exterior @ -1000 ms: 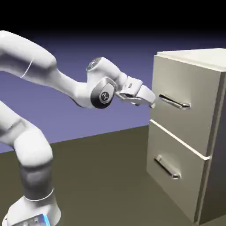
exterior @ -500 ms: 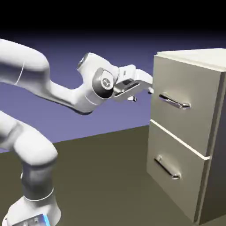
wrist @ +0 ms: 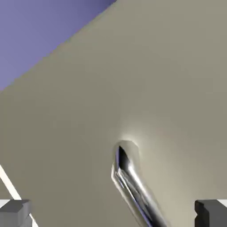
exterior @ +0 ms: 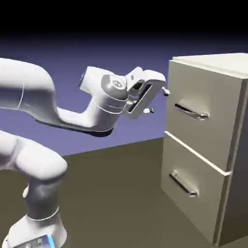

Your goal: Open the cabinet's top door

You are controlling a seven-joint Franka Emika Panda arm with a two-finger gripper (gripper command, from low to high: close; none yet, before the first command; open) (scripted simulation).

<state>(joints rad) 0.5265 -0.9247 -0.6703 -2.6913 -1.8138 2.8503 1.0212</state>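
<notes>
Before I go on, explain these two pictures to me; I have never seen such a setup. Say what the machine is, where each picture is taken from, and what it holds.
This is a computer-rendered scene. The white jointed machine is a robot arm ending in a two-finger gripper. The exterior view comes from a fixed camera beside it. The arm reaches toward a beige cabinet with two fronts, each with a silver bar handle. The gripper is open, short of the top door, holding nothing. The hand view comes from a camera on the hand: it shows that door's handle close up, tilted, and two grey fingertips at the bottom corners.
</notes>
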